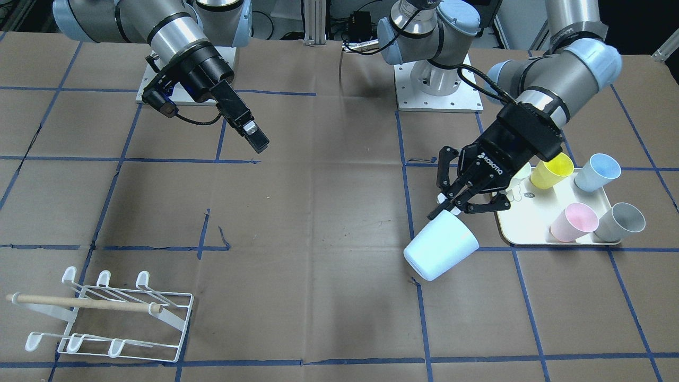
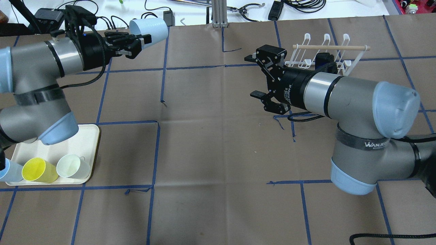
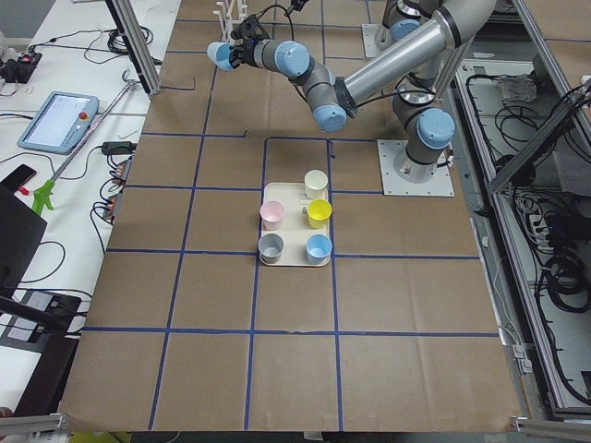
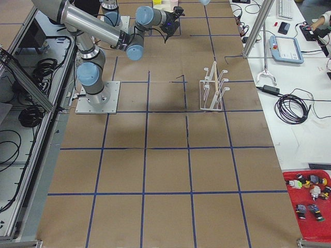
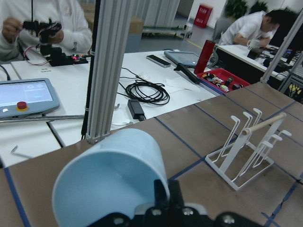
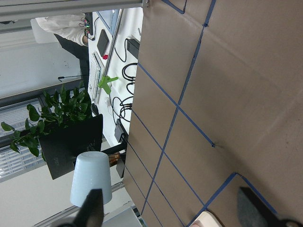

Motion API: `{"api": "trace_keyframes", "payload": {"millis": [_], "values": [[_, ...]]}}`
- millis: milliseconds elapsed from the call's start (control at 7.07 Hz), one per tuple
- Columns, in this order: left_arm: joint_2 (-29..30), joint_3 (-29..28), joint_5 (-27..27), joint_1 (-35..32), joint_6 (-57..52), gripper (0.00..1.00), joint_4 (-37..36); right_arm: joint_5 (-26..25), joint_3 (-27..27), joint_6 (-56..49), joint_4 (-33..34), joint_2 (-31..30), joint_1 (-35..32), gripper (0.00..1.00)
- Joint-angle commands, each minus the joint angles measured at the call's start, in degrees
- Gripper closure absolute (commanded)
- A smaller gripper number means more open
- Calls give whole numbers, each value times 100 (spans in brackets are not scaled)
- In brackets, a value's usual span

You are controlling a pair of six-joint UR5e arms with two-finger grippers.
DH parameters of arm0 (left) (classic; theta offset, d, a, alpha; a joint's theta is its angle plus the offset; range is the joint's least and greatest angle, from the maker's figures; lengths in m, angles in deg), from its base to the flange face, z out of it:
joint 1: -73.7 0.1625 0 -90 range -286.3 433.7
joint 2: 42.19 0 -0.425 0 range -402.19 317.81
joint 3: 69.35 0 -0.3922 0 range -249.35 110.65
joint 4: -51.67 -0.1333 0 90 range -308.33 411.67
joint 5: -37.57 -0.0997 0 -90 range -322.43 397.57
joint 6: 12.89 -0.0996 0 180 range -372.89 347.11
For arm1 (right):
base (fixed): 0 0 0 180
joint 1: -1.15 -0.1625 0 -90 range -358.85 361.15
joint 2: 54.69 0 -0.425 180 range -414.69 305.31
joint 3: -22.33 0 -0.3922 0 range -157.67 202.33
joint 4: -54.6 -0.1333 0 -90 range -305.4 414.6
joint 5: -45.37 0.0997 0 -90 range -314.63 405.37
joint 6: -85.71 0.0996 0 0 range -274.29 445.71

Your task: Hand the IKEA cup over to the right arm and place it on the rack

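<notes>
A: Closest in, seen from the operators' side?

B: White wire rack point(image 1: 119, 318) of thin bent rod, with six round-tipped prongs in two rows and a pale wooden dowel point(image 1: 79, 302) laid across. Stands on the brown paper counter point(image 1: 318, 223), which is matte, creased and gridded with blue tape.

A: And the IKEA cup point(image 1: 440, 246)?

B: Farther in, well apart from the rack, toward the counter's other end. Pale blue, smooth and tapered, tipped on its side with the narrow end toward the operators. Held off the counter by the left end effector point(image 1: 450, 208), whose black linked fingers are pressed together on the wider end.

A: Just beyond that?

B: Cream rectangular tray point(image 1: 522, 217) with rounded corners and a low rim. Carries more tapered cups of the same shape, standing mouth up: yellow cup point(image 1: 551, 172), light blue cup point(image 1: 597, 172), pink cup point(image 1: 573, 222), grey cup point(image 1: 618, 222). Also an off-white cup point(image 1: 524, 171), mostly hidden behind the black fingers.

A: Farthest back?

B: Right end effector point(image 1: 257, 139), boxy and black, hanging over the counter near the metal base plates. Fingers point(image 6: 92, 210) spread wide apart, as the overhead and wrist views show, and clear of the cup.
</notes>
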Motion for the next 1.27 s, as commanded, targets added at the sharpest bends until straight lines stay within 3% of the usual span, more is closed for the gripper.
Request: {"api": "trace_keyframes", "payload": {"millis": [0,141,283,707,1131], "values": [[1051,426,549,-322,435,99,-2611,-68,7,8,161,9,0,0],[1214,400,585,-525,1431,99,-3634,-95,7,25,250,9,9,0],[1259,391,551,-622,1702,97,-3949,-86,7,26,242,27,0,0],[1259,444,585,-834,1705,96,-3987,-252,68,34,251,474,9,0],[1294,453,603,-861,1696,96,-3978,-227,226,-18,260,527,-9,0]]}}
